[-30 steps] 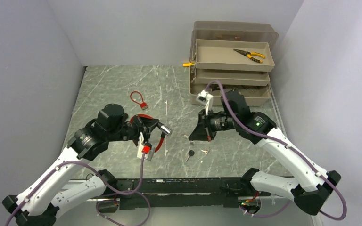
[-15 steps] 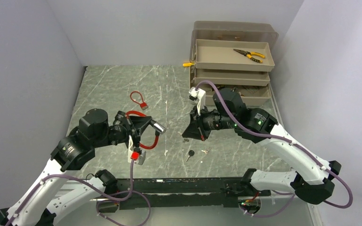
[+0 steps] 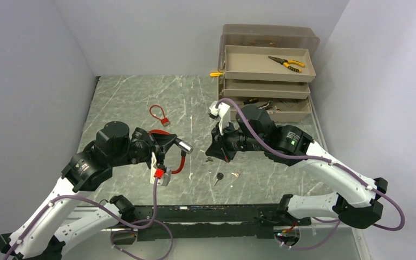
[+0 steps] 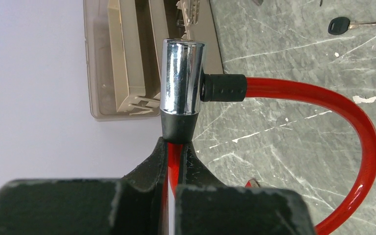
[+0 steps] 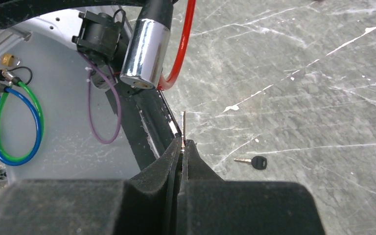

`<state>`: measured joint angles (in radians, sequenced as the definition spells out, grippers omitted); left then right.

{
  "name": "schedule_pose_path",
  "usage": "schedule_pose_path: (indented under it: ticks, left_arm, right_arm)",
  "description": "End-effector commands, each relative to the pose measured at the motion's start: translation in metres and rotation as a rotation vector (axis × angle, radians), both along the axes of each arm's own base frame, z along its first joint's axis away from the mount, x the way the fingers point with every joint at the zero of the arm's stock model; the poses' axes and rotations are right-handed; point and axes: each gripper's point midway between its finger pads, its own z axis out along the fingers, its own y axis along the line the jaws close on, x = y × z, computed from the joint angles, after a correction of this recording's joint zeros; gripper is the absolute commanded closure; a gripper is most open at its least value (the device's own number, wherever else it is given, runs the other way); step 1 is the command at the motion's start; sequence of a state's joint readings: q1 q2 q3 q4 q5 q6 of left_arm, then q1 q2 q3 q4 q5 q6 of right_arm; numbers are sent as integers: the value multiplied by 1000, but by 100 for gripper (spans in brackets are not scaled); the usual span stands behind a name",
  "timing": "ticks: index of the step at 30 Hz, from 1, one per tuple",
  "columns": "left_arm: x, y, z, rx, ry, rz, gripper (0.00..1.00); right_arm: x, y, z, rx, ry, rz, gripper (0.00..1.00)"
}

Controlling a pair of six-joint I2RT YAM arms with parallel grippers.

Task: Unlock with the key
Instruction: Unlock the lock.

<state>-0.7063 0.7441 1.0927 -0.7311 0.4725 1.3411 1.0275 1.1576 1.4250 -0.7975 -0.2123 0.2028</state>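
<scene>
Closest to my bases, a black-headed key and a smaller silver key lie loose on the grey marbled table, neither one touched.

Just beyond them, both my tools are at work above the surface. My left gripper is clenched on the red plastic-coated cable lock, pinching the cable right behind the lock's black collar. It holds the lock's shiny chrome cylinder out toward my other arm. My right gripper is clamped tight on a thin metal key, with only the blade showing past the pads.

I judge the step in hand to be the approach before insertion. From the right wrist, the cylinder's end face sits up and to the left of the blade tip, near it but clearly apart, and tilted off the blade's line. The next move calls for squaring the blade to that face, closing the gap, seating the key and only then turning it. I cannot make out the keyway itself.

Farther back, a second, small red cable lock rests on the table. At the far edge stands a tan tiered plastic toolbox, with yellow-handled pliers in its top tray.
</scene>
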Motion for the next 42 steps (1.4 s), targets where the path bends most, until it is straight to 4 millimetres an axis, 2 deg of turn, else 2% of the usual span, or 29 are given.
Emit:
schedule_pose_path:
  ticks: [1,11,42]
  left_arm:
    - [-4,-4,20,-47,-43,-21,100]
    - [3,-7,17,-23,-44,3,100]
    - [5,-7,25,-51,-66,23,100]
  right_arm:
    - [9,5,27,50,-76,-15,100]
    - [6,13,42,78,-95,31,100]
    - [0,23,16,55,-38,78,100]
